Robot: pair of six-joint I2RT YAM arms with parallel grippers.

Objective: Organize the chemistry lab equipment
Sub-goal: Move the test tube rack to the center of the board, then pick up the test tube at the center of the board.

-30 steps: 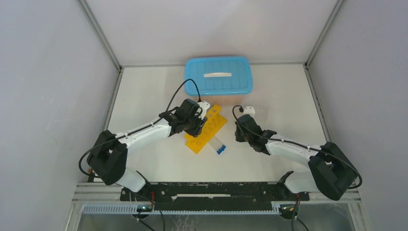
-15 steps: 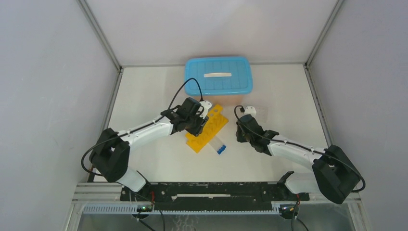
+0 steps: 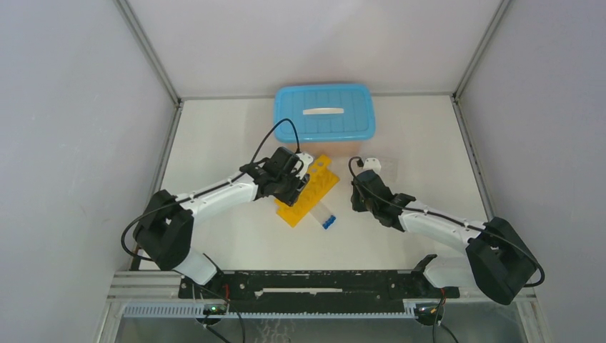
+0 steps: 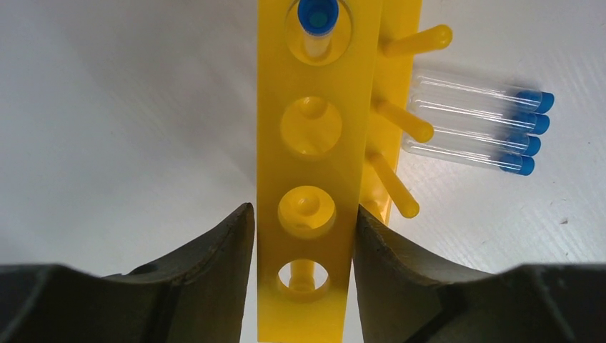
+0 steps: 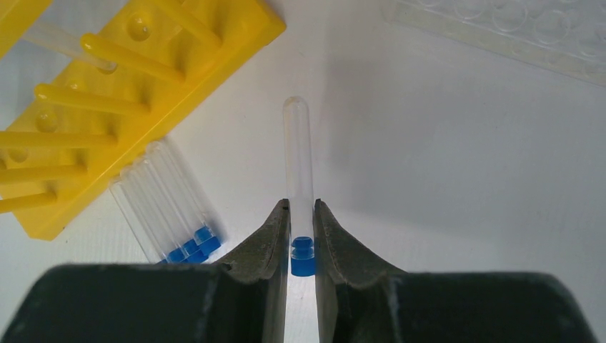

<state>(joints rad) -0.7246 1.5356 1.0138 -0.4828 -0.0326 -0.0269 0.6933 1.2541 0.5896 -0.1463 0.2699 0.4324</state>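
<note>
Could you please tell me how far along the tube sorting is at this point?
Done: one blue-capped tube stands in a hole of the yellow rack. In hand: the right gripper is shut on a second tube near its cap, above the table, while the left gripper straddles the rack. Left: four tubes lie on the table beside the rack, not yet placed.

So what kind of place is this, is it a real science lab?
Probably a robot practice booth set up like a chemistry bench, not a full lab. Plain grey walls box in a white table, two robot arms work there, and the gear is a yellow test-tube rack and blue-capped tubes.
</note>
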